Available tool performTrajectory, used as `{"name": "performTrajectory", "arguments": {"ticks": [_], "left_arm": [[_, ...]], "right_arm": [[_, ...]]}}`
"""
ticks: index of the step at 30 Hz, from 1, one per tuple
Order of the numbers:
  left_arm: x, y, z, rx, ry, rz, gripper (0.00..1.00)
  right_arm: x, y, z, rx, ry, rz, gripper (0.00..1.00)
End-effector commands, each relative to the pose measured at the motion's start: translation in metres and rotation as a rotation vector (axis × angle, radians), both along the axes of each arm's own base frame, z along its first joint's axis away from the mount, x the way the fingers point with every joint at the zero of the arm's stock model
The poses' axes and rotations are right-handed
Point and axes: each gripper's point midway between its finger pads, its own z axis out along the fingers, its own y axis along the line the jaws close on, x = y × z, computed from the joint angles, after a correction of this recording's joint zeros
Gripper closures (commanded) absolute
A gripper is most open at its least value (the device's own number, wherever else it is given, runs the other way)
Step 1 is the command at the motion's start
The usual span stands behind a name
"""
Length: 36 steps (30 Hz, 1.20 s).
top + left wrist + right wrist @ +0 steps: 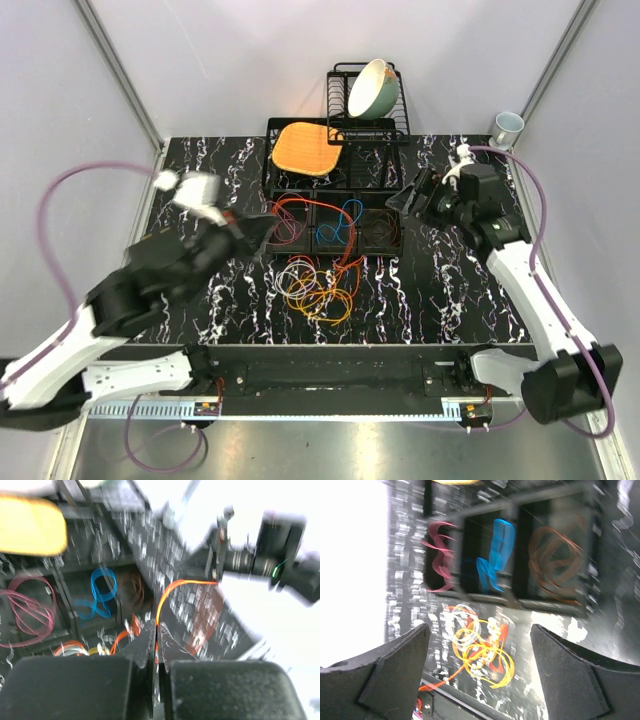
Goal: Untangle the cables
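A tangle of orange, yellow, red and white cables [318, 285] lies on the black marbled table in front of a three-compartment black tray [306, 203]. The tray holds red cables [290, 220], a blue cable [340, 222] and brownish-orange cables [380, 230]. My left gripper [266, 230] is at the tray's left end. In the left wrist view it [156, 630] is shut on an orange cable [175, 586] that arcs up and to the right. My right gripper [405, 200] is open and empty, above the tray's right end. Its view shows the tangle [480, 650] between the fingers [395, 665].
A black dish rack [400, 122] at the back holds a pale green bowl [373, 88] and an orange square plate [305, 147]. A white cup [507, 127] stands at the back right corner. Grey walls close in both sides.
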Motion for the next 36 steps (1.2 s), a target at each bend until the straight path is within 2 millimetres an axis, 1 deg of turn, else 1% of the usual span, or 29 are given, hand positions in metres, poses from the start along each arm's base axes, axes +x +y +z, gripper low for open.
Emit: {"name": "performTrajectory", "arguments": {"ticks": [1,2,3,4,5,6,7,9,10,11,13,14,15,16,18,20,21,22,23,24,26,29,35,36], "left_arm": [[0.01,0.034,-0.036,0.034,-0.026,0.145,1.0],[0.011,0.039,-0.049,0.043,0.011,0.176,1.0],[0.012,0.041,-0.064,0.068,0.033,0.194,1.0],[0.012,0.041,-0.071,0.078,0.049,0.197,1.0],[0.011,0.04,-0.081,0.077,0.079,0.204,1.0],[0.011,0.039,-0.092,0.092,0.099,0.204,1.0],[0.01,0.037,-0.098,0.089,0.116,0.206,1.0],[0.012,0.035,-0.108,0.108,0.133,0.216,1.0],[0.013,0.035,-0.111,0.117,0.142,0.222,1.0],[0.014,0.036,-0.112,0.125,0.142,0.235,1.0],[0.016,0.037,-0.108,0.133,0.139,0.244,1.0],[0.016,0.037,-0.108,0.138,0.138,0.25,1.0],[0.017,0.037,-0.106,0.134,0.135,0.253,1.0],[0.017,0.038,-0.104,0.131,0.133,0.254,1.0],[0.016,0.039,-0.103,0.124,0.134,0.257,1.0],[0.016,0.04,-0.103,0.115,0.138,0.259,1.0],[0.015,0.041,-0.103,0.111,0.138,0.257,1.0],[0.015,0.041,-0.104,0.109,0.139,0.258,1.0],[0.015,0.041,-0.105,0.112,0.14,0.258,1.0],[0.015,0.041,-0.105,0.112,0.141,0.258,1.0],[0.015,0.04,-0.106,0.114,0.143,0.259,1.0],[0.015,0.04,-0.108,0.114,0.147,0.26,1.0],[0.015,0.04,-0.11,0.12,0.149,0.257,1.0],[0.015,0.04,-0.11,0.121,0.149,0.257,1.0]], "right_arm": [[-0.015,0.022,0.062,0.126,-0.243,0.14,0.1],[-0.02,0.03,0.072,0.166,-0.279,0.199,0.1],[-0.024,0.035,0.069,0.19,-0.268,0.225,0.1],[-0.025,0.039,0.073,0.212,-0.285,0.253,0.1],[-0.033,0.048,0.072,0.244,-0.272,0.324,0.1],[-0.036,0.052,0.065,0.265,-0.245,0.351,0.11],[-0.039,0.058,0.065,0.277,-0.247,0.385,0.11],[-0.05,0.074,0.055,0.257,-0.235,0.441,0.11],[-0.054,0.078,0.046,0.23,-0.205,0.442,0.11],[-0.055,0.088,0.038,0.185,-0.197,0.425,0.11],[-0.052,0.092,0.011,0.135,-0.101,0.388,0.13],[-0.048,0.091,-0.004,0.114,-0.057,0.348,0.16],[-0.045,0.091,-0.022,0.122,0.025,0.302,0.19],[-0.044,0.09,-0.033,0.12,0.069,0.274,0.22],[-0.044,0.087,-0.063,0.101,0.167,0.219,0.27],[-0.045,0.079,-0.081,0.06,0.221,0.161,0.29],[-0.045,0.077,-0.089,0.04,0.243,0.144,0.3],[-0.044,0.07,-0.097,0.005,0.261,0.105,0.3],[-0.044,0.067,-0.101,-0.01,0.275,0.092,0.3],[-0.045,0.066,-0.11,-0.028,0.298,0.086,0.3],[-0.046,0.064,-0.119,-0.044,0.322,0.08,0.3],[-0.045,0.064,-0.14,-0.073,0.372,0.076,0.3],[-0.033,0.07,-0.157,-0.07,0.399,0.063,0.3],[-0.031,0.072,-0.165,-0.073,0.415,0.062,0.3]]}}
